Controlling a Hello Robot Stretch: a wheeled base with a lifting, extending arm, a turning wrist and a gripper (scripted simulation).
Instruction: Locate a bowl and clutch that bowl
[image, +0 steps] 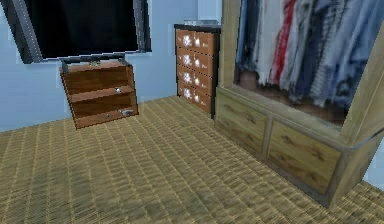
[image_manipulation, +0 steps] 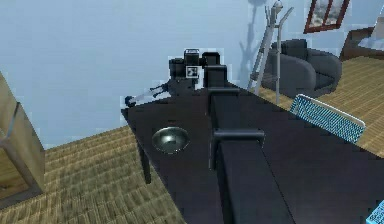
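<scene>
1. forward view: tv (image: 85, 25) above a wooden shelf unit (image: 98, 92), drawer chest (image: 196, 65), wardrobe (image: 290, 140) with hanging clothes.
2. arm side view: bowl (image_manipulation: 171, 139) on the dark table (image_manipulation: 320, 170), just left of the arm (image_manipulation: 235, 150); gripper (image_manipulation: 135, 98) farther up, near the table's far corner. can't tell its finger state or whether it holds anything.

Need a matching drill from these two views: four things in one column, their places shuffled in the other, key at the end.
Things
1. bowl
2. television
3. hanging clothes
4. grey armchair

Places
A. inside the wardrobe
B. on the floor, arm side view's upper right
C. on the dark table
D. above the wooden shelf unit

Pairs: 1-C, 2-D, 3-A, 4-B
</scene>
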